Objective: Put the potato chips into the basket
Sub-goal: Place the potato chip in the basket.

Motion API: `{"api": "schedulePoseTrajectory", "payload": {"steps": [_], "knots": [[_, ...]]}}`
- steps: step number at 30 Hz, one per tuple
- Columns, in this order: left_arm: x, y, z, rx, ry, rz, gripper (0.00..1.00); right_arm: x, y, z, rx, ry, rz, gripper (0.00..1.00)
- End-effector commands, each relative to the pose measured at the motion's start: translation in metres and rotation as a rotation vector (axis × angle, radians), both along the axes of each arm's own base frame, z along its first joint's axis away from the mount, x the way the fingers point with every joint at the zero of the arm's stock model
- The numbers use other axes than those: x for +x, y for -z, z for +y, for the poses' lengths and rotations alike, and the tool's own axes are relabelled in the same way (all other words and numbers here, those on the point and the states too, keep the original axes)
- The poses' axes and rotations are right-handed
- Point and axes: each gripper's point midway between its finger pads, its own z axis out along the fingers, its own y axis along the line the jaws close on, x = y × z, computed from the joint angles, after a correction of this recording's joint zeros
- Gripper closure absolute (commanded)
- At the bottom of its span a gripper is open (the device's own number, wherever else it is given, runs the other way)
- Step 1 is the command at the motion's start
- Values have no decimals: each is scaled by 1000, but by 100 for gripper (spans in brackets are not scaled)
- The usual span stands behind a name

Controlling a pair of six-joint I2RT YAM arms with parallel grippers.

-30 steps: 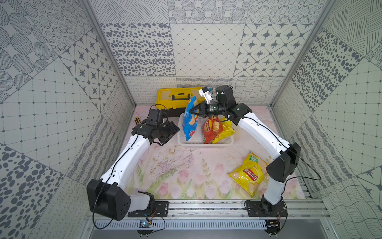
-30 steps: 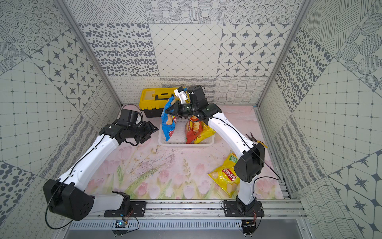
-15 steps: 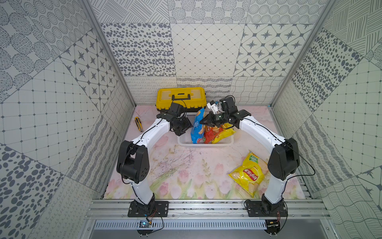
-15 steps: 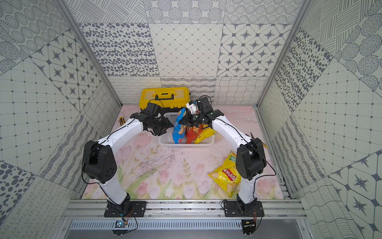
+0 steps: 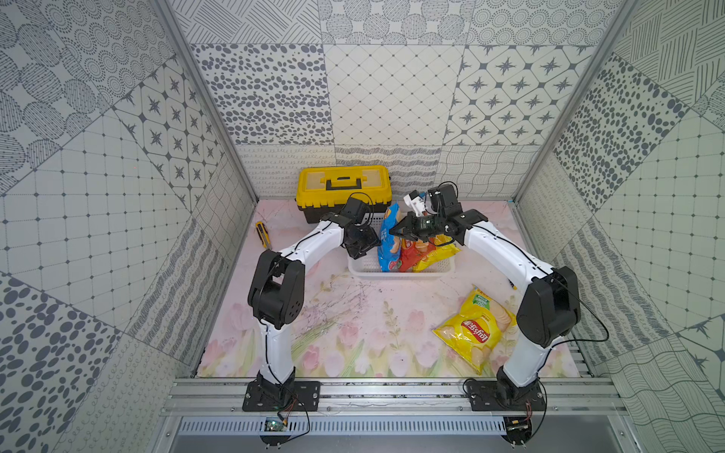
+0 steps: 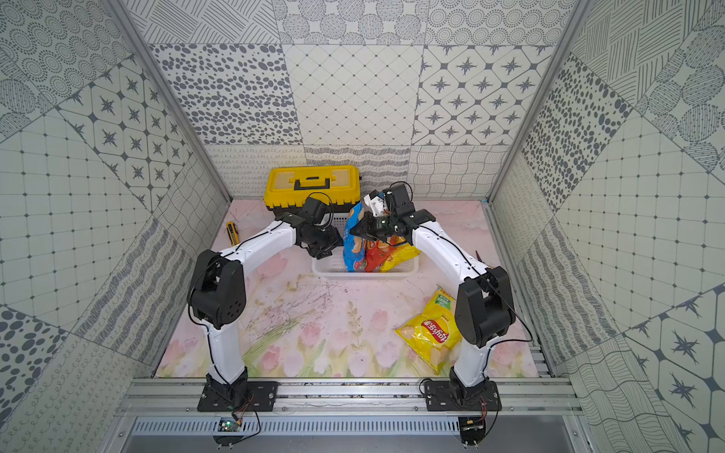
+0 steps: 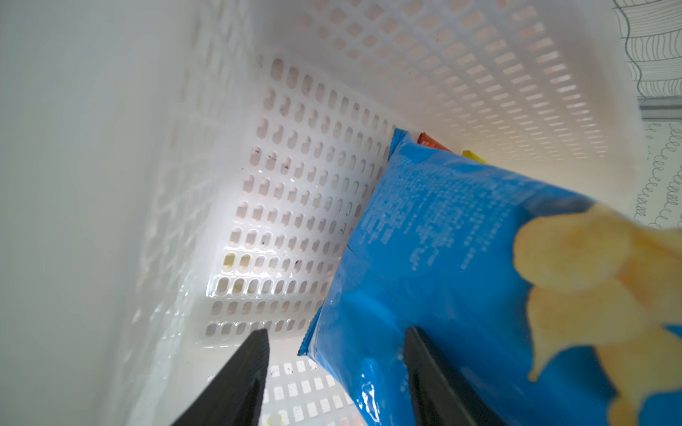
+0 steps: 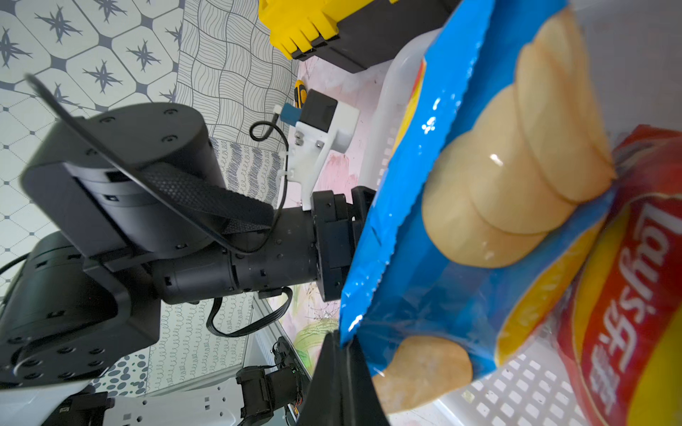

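Where the grey-and-white patterned wall panels (image 5: pixel 392 98) close in on three sides, the tabletop (image 5: pixel 353 313) shows as a pale pink mat printed with tulips, scuffed with dark marks near its middle and bounded at the front edge by a metal rail (image 5: pixel 392 392) that carries both arm bases. The white basket (image 5: pixel 365 266) sits toward the back edge, about midway across, just in front of a yellow-and-black toolbox (image 5: pixel 343 186) at the back edge. Three bags stand in the basket: a blue bag (image 5: pixel 388 243) upright on its left side, with a red bag (image 5: pixel 408 255) and a yellow bag (image 5: pixel 435 257) leaning beside it. The right gripper (image 8: pixel 341 346) is clamped on the blue bag's top edge, its jaws pressed together on the foil. The left gripper (image 7: pixel 334 335) reaches inside the basket with its jaws apart, and a lower corner of the blue bag lies between them. A second yellow bag (image 5: pixel 474 329) lies flat near the front right corner of the tabletop, beside the right arm. A small yellow knife (image 5: pixel 263 234) rests by the left edge, toward the back.
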Motion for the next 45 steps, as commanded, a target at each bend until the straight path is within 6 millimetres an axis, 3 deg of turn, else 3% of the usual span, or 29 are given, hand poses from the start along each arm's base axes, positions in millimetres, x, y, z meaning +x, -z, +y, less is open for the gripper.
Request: {"api": "schedulePoseTrajectory", "payload": {"steps": [1,6,10,16,22,25,35,37,41,45], "knots": [[1,-9,-2,12,22,-40,37,-1,-28,1,41,-12,-86,95],[-2,-13,-1,9,22,-50,37,-5,-48,-7,41,22,-135,65],[-3,-13,-1,8,25,-48,37,-12,-73,-19,43,65,-199,48],[-5,-20,5,30,19,-62,37,-34,-111,-42,41,129,-292,38],[-10,-31,15,67,11,-91,37,-56,-112,-84,-11,233,-325,32],[-15,-35,22,84,2,-100,37,-70,-106,-113,-38,315,-322,31],[-40,-52,48,105,-29,-142,36,-119,-18,-190,-214,544,-156,31],[-51,-57,56,114,-36,-156,36,-130,9,-198,-226,575,-94,32],[-86,-66,69,101,-57,-173,36,-147,43,-204,-238,600,-26,33],[-132,-66,66,60,-58,-180,36,-156,52,-209,-229,623,-20,34]]}}
